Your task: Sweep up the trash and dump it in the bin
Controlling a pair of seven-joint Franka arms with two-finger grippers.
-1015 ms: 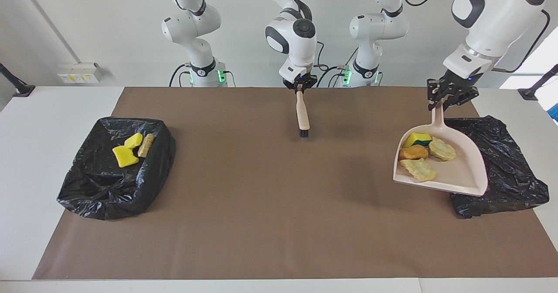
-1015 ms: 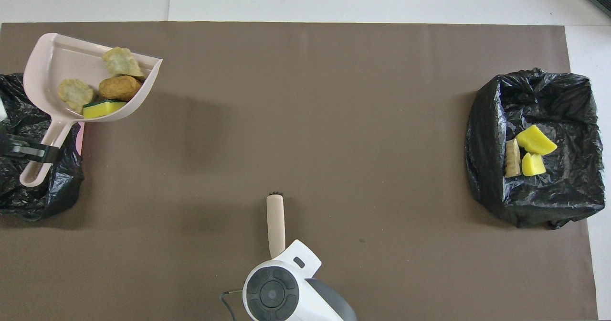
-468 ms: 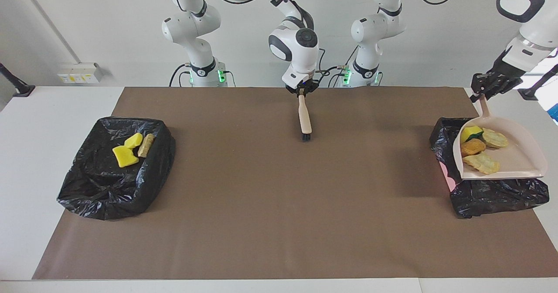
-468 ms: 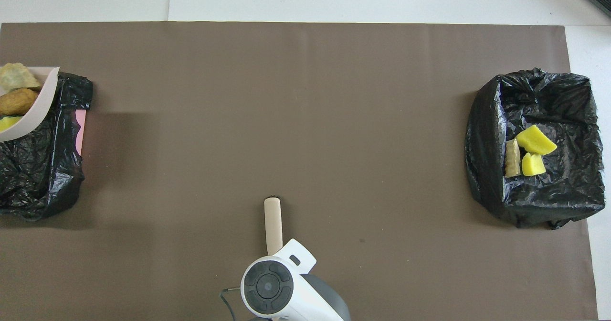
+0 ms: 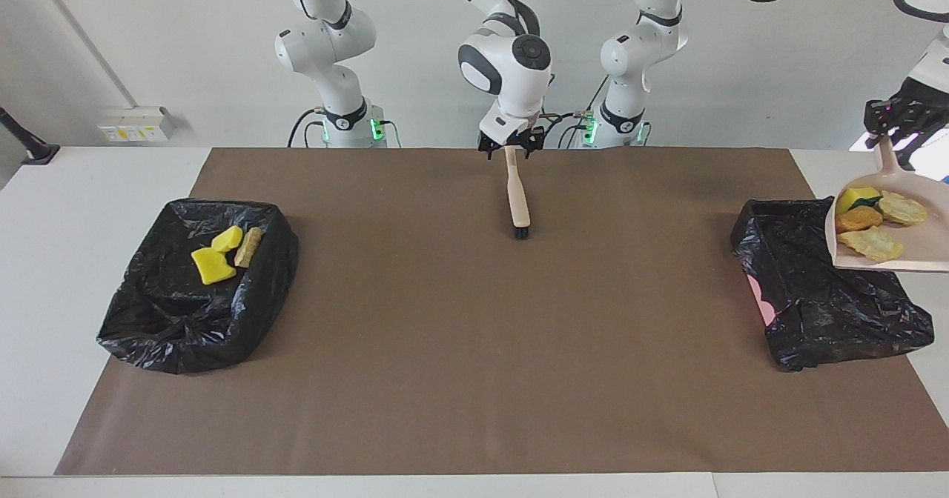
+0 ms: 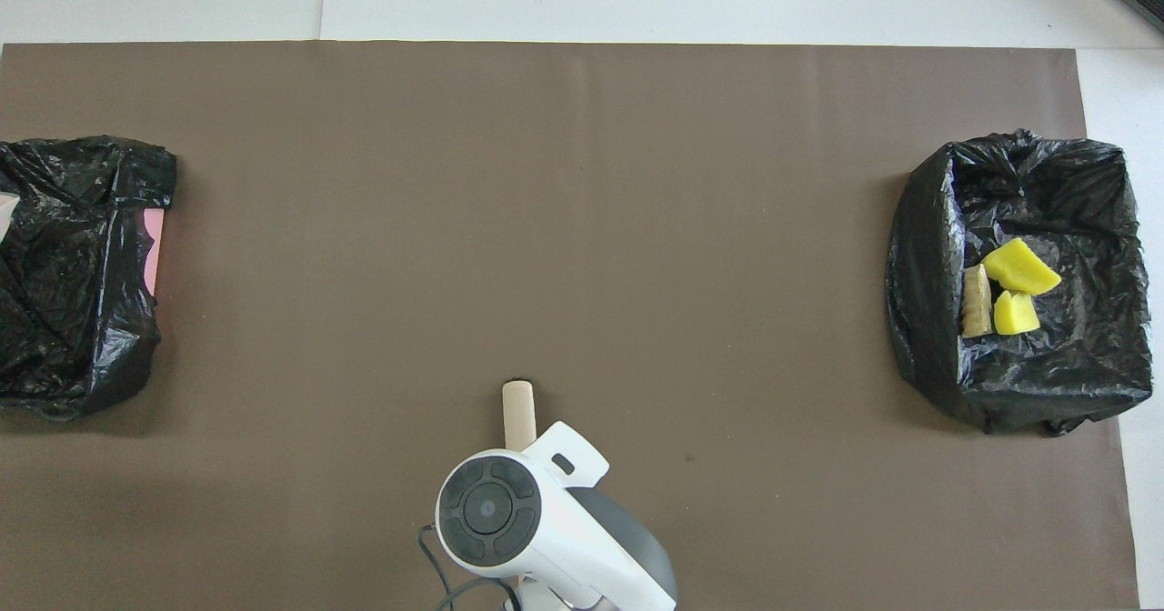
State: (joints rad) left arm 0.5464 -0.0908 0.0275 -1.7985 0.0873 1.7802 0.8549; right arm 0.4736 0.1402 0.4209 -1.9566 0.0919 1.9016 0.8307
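Trash [image 5: 875,225]: four scraps in pink dustpan [image 5: 923,250], raised over black-lined bin [image 5: 830,305] at left arm's end, handle clamped by left gripper [image 5: 893,124]. Right gripper [image 5: 510,147] apart above brush [image 5: 517,198] lying on mat. Dumping step; next probably needs tipping pan over bin.

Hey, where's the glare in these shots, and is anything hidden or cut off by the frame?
Facing view: bright glints on the bin bag with scraps and the other bin bag; the dustpan runs off the frame edge. Overhead view: the right arm's wrist hides most of the brush.
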